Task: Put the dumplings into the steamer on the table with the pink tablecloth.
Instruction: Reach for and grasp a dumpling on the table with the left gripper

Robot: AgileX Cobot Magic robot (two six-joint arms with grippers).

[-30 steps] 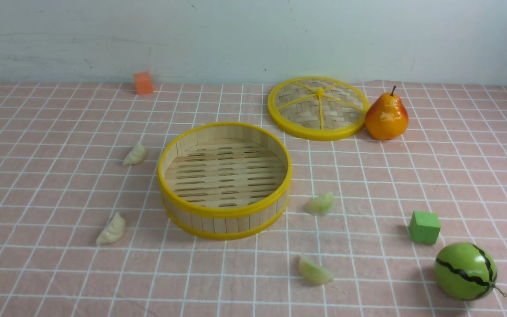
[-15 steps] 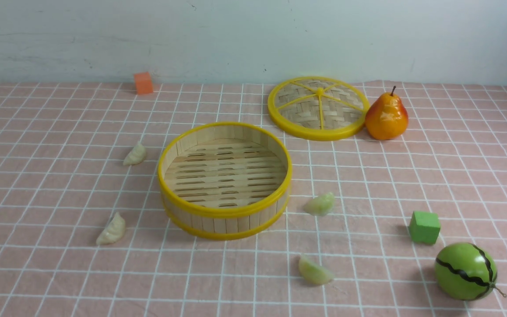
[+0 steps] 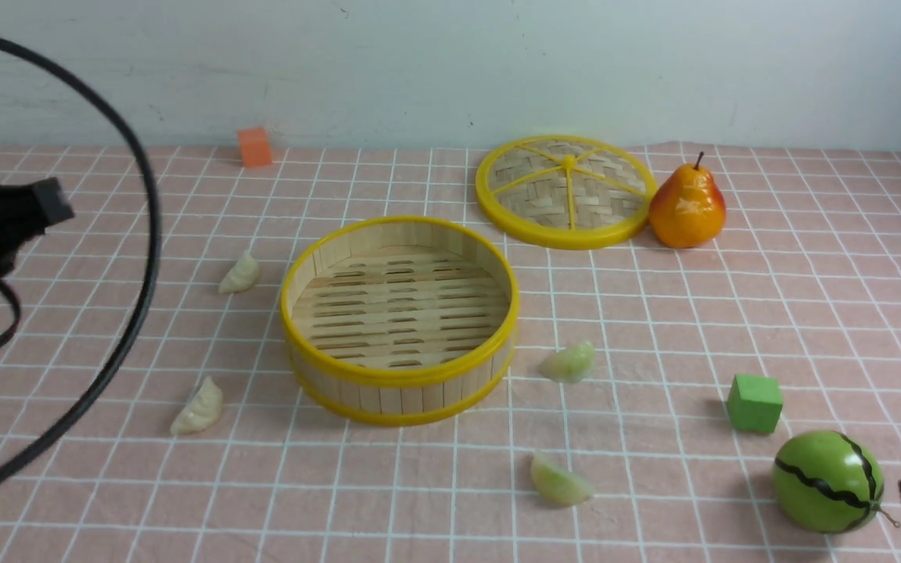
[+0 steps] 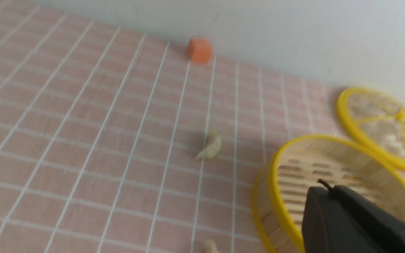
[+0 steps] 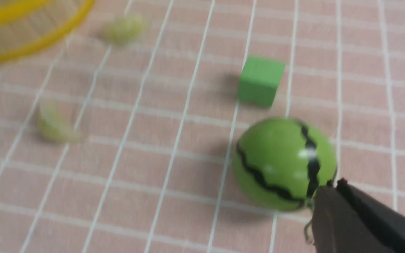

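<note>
The steamer (image 3: 401,399), a round bamboo basket with yellow rims, stands upright on the table with nothing on its slatted floor. Its woven lid (image 3: 529,188) lies behind it to the right, beside an orange-red pear (image 3: 687,207).

The dumplings are small pleated crescents (rather like little half-moons), all outside the basket. Two cream-white dumplings (image 3: 240,274) lie to its left, one farther back; two pale green dumplings (image 3: 561,481) lie to its right, one nearer the front.

The pink tablecloth (image 3: 388,500) carries a white grid. A green cube (image 3: 755,403) and a striped toy watermelon (image 3: 827,482) sit at the right, an orange block (image 3: 254,148) at the back before a pale wall (image 3: 419,70).

The left gripper (image 4: 323,184) and right gripper (image 5: 338,184) each have their claws together, clamped on nothing.
</note>
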